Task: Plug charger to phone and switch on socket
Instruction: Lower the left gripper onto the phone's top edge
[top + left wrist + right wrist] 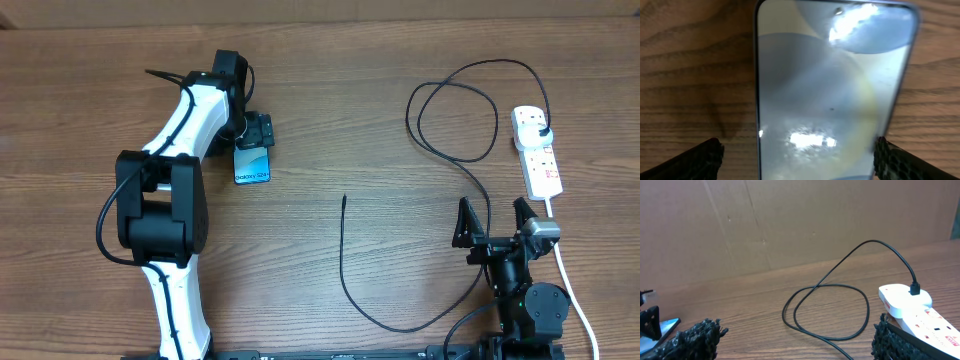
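The phone (253, 164) lies flat on the table left of centre, light blue screen up. It fills the left wrist view (830, 95). My left gripper (252, 136) is open and hovers over the phone's far end, one finger on each side (799, 160). The black charger cable (345, 270) runs from its free tip at mid-table, curves along the near side, loops (825, 305) and ends at a black plug (541, 127) in the white socket strip (538, 155) at the right. My right gripper (495, 222) is open near the front right, empty (797, 342).
The socket strip's white cord (570, 285) runs toward the near right edge past the right arm base. A brown cardboard wall (790, 220) stands behind the table. The socket also shows at the right of the right wrist view (910, 305).
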